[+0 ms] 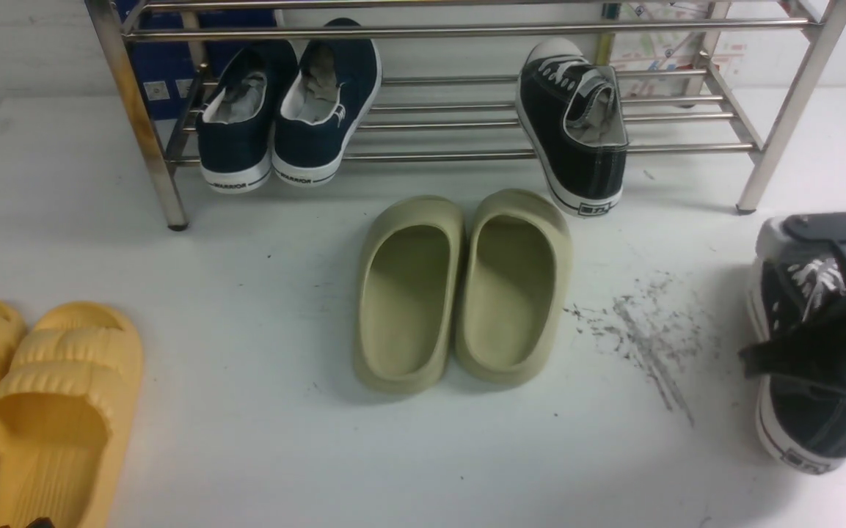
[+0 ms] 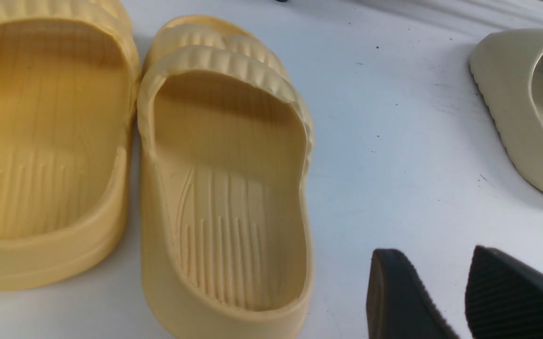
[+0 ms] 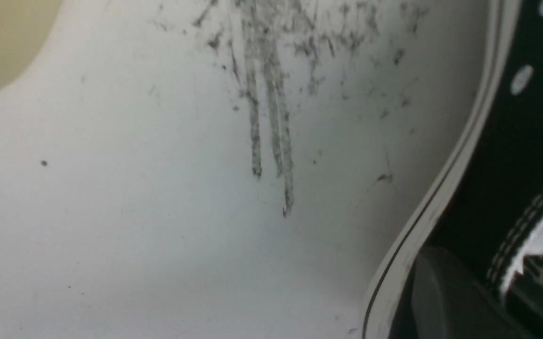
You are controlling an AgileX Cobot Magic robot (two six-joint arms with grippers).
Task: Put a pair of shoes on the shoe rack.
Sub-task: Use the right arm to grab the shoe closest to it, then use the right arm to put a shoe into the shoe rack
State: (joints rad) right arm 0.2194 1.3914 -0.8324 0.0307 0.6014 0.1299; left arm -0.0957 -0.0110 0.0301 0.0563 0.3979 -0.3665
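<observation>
One black sneaker [image 1: 577, 139] with a white toe cap leans on the lower bars of the steel shoe rack [image 1: 467, 32], its heel sticking out over the front bar. The other black sneaker [image 1: 819, 425] is held just above the white floor at the far right. My right gripper [image 1: 826, 352] is shut on this sneaker's side wall at the collar. In the right wrist view, one finger [image 3: 441, 292] lies on the black canvas [image 3: 502, 155] above the white sole. My left gripper [image 2: 441, 282] is open with nothing in it, low over the floor beside the yellow slippers [image 2: 224, 179].
Two navy sneakers [image 1: 283, 110] lean on the rack's left half. A pair of olive slippers [image 1: 459, 286] lies in the middle of the floor. The yellow slippers [image 1: 41, 411] lie at the near left. Black scuff marks [image 1: 643, 330] streak the floor beside the held sneaker.
</observation>
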